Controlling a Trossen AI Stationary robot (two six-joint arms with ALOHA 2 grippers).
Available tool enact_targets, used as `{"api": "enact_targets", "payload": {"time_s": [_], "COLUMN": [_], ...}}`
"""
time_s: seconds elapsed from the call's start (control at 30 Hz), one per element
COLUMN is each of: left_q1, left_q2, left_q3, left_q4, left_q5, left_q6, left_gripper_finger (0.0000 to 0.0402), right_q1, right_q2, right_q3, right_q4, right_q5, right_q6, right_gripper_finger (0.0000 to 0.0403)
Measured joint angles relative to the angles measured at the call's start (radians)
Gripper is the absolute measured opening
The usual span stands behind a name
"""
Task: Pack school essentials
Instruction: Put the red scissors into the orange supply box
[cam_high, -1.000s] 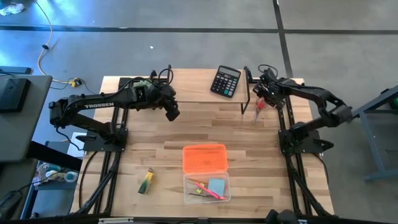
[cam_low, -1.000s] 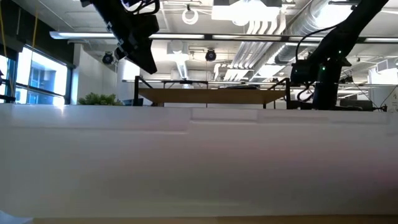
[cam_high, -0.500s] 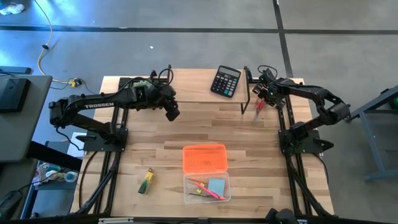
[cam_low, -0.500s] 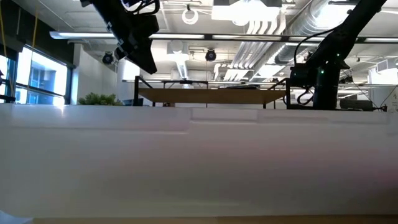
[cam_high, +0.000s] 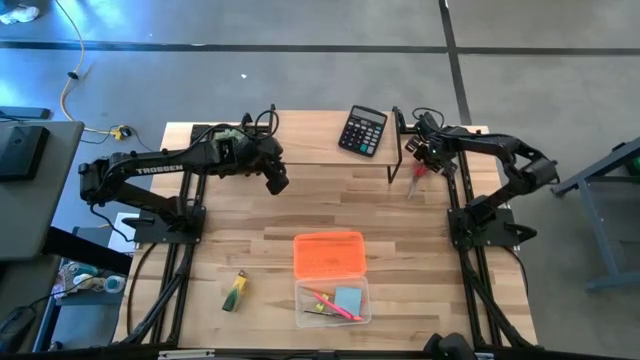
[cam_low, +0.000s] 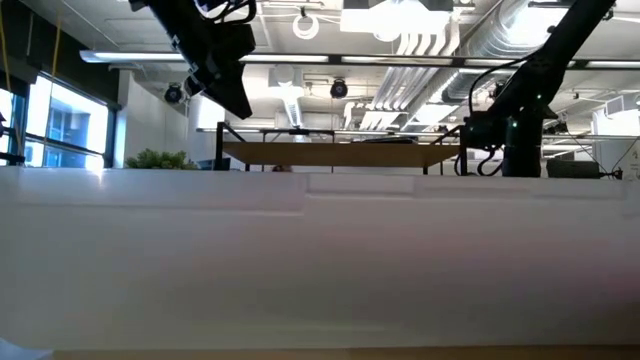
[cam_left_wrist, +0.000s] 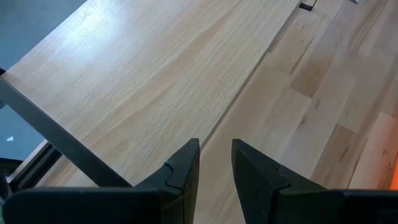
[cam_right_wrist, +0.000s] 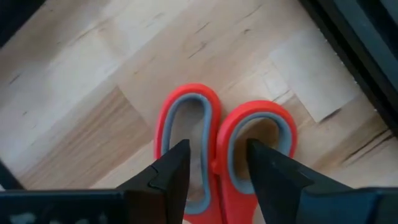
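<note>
The red-handled scissors (cam_high: 413, 181) lie flat near the table's far right edge. My right gripper (cam_high: 424, 158) hangs open right over their handles. In the right wrist view its fingers (cam_right_wrist: 173, 169) stand above the two red loops (cam_right_wrist: 188, 107), and the blades are hidden. My left gripper (cam_high: 278, 181) waits in the air over the far left part of the table, its fingers (cam_left_wrist: 185, 168) a narrow gap apart. The clear box (cam_high: 332, 302) holds the pink pen (cam_high: 335, 305) and the blue note pad (cam_high: 348, 298). The green-yellow marker (cam_high: 235, 290) lies to the box's left. My right gripper points down over the scissors' handle loops (cam_right_wrist: 255, 124), one finger above each loop, with the place where they join between the fingertips. Whether the fingers touch the handles, I cannot tell.
The orange lid (cam_high: 328, 254) lies just beyond the box. A black calculator (cam_high: 362, 130) rests on the far edge, left of a black upright post (cam_high: 397, 150) that stands close to the scissors. A white wall (cam_low: 320, 260) blocks most of the low view.
My right gripper has sunk a little toward the scissors while its arm's elbow drew in a little toward the left. The scissors and the left arm have kept still.
</note>
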Motion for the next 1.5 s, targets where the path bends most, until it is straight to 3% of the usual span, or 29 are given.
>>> {"api": "enact_targets", "payload": {"time_s": [0.13,0.5,0.93,1.5], "left_q1": [0.0,0.0,0.0,0.0], "left_q2": [0.0,0.0,0.0,0.0], "left_q3": [0.0,0.0,0.0,0.0], "left_q4": [0.0,0.0,0.0,0.001], "left_q5": [-0.001,-0.006,-0.006,-0.002], "left_q6": [0.0,0.016,0.016,0.008], "left_gripper_finger": [0.0085,0.0085,0.0085,0.0085], "right_q1": [0.0,0.001,0.001,0.003], "right_q2": [0.009,0.011,-0.008,-0.245], "right_q3": [0.002,0.004,0.003,0.002], "right_q4": [-0.007,-0.057,-0.095,-0.125], "right_q5": [0.012,0.049,0.077,0.09], "right_q6": [-0.001,-0.028,-0.088,-0.159], "right_gripper_finger": [0.0131,0.0031,0.0033,0.0024]}}
